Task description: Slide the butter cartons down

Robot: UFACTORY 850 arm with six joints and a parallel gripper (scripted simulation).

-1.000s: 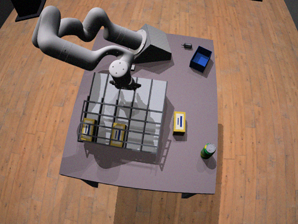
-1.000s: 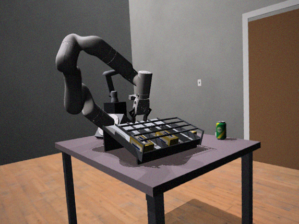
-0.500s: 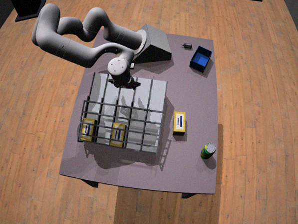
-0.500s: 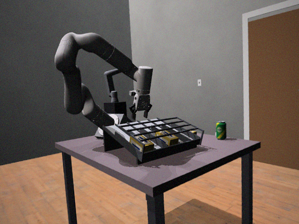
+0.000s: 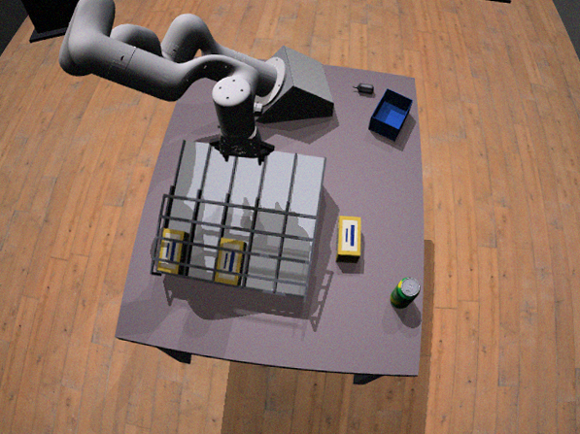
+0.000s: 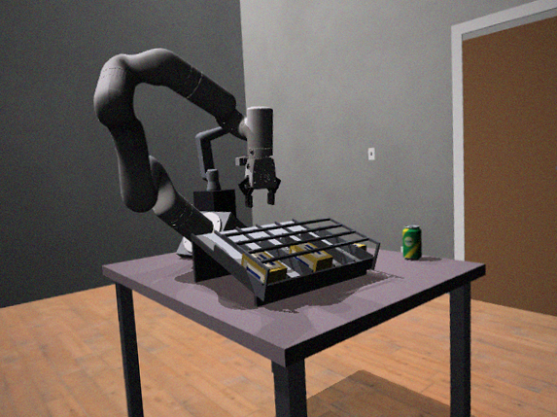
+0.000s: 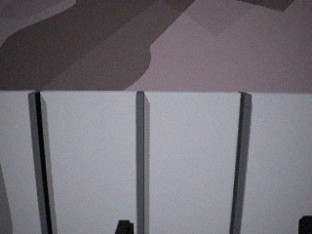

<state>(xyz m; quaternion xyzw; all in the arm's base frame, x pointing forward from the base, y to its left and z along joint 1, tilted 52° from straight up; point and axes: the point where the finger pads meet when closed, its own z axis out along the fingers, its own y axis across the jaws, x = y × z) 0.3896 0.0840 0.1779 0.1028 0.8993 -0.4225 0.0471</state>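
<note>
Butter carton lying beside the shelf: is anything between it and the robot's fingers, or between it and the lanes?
Nothing visible blocks the fingers from the carton. Dark bars cover the lanes' lower stretch; their upper ends lie uncovered.

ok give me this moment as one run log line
hand: open, above shelf | two butter cartons at bottom stop | third carton: on table, beside shelf
</note>
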